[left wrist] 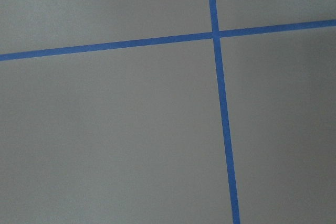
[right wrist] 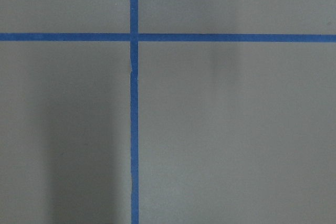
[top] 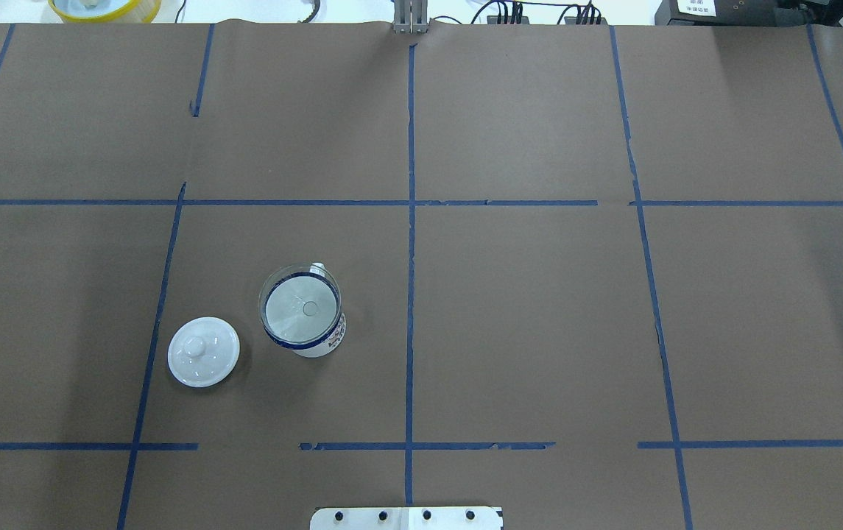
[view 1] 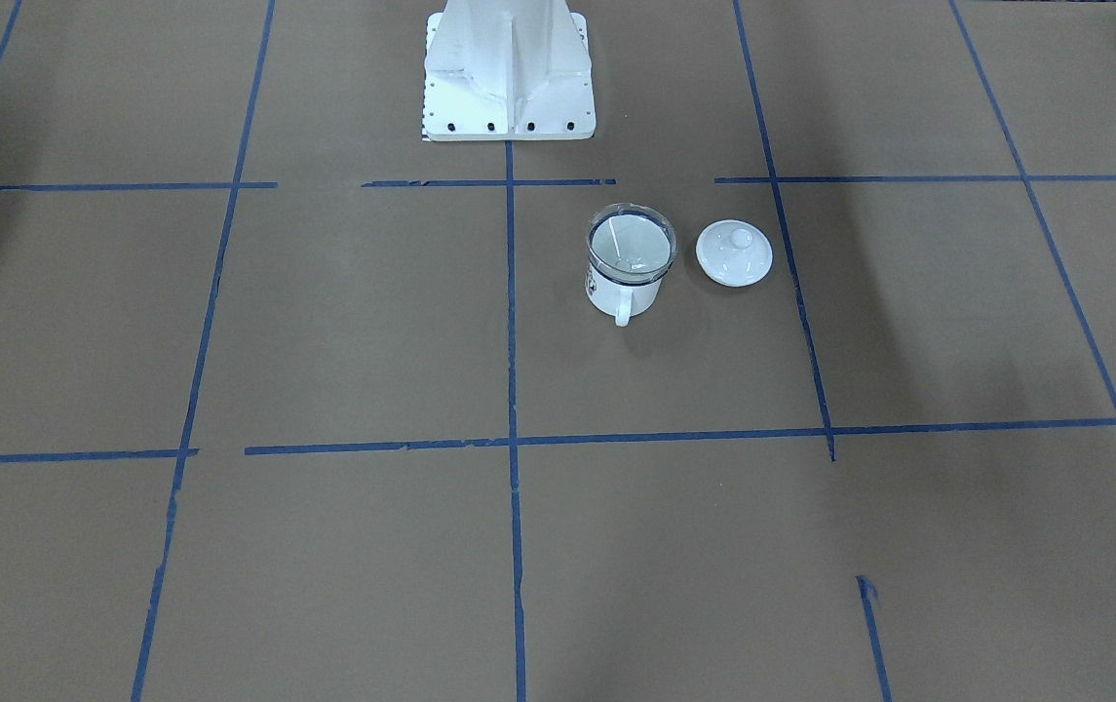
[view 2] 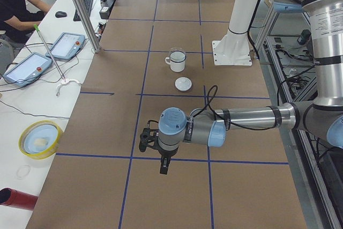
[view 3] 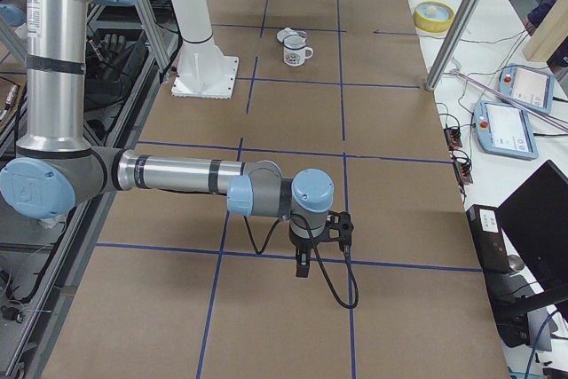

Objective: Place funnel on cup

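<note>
The white enamel cup [view 1: 624, 291] with a dark blue rim stands on the brown table, its handle towards the operators' side. The clear funnel [view 1: 631, 244] sits in the cup's mouth, its wide cone on the rim. In the overhead view the funnel [top: 300, 308] covers the cup [top: 324, 343]. The pair also shows in the left side view [view 2: 177, 60] and the right side view [view 3: 295, 52]. My left gripper [view 2: 163, 163] hangs far from the cup, over the table's end. My right gripper [view 3: 303, 264] hangs over the opposite end. I cannot tell whether either is open or shut. Both wrist views show only table and blue tape.
A round white knobbed lid [view 1: 734, 253] lies beside the cup, also in the overhead view [top: 203, 351]. The robot's white base [view 1: 509, 78] stands behind the cup. A yellow bowl [view 2: 40, 139], a red cylinder [view 2: 16, 199] and teach pendants [view 2: 67, 45] lie on the operators' bench.
</note>
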### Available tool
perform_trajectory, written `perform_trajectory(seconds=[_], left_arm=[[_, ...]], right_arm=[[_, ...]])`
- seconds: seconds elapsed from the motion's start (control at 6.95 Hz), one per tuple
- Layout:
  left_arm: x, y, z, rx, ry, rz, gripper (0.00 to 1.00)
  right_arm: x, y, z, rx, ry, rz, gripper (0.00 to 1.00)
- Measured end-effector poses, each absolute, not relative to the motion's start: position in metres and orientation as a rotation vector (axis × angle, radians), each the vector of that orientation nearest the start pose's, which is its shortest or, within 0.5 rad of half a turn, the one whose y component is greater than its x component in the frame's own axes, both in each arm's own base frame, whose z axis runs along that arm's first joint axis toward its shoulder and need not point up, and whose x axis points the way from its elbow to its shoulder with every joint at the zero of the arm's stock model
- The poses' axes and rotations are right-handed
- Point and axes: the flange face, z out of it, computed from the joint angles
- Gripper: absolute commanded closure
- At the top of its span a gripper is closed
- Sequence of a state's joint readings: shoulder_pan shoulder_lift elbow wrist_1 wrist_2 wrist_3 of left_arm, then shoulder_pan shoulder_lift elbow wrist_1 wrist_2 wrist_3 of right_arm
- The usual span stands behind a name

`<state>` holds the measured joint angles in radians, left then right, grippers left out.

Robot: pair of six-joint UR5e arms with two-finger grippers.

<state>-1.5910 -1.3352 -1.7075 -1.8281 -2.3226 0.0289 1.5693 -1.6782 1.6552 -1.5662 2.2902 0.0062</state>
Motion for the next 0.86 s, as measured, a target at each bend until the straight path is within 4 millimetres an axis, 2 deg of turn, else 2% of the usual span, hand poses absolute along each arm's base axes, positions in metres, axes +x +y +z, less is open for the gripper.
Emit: perform_trajectory(seconds=[0.43,0.72,0.86], left_arm=[[-0.073,-0.42,0.678,0.197,0.736,0.083,0.0],[-0.073,-0.444,0.679,0.149,0.741,0.065,0.0],[-0.073,-0.468,0.658,0.081,0.744,0.041,0.0]], right_arm=[[0.067,-0.445,0.671,-0.02,-0.719,0.011,0.0],[0.067,-0.445,0.67,-0.019,-0.719,0.011,0.0],[0.067,-0.445,0.67,-0.019,-0.719,0.011,0.0]])
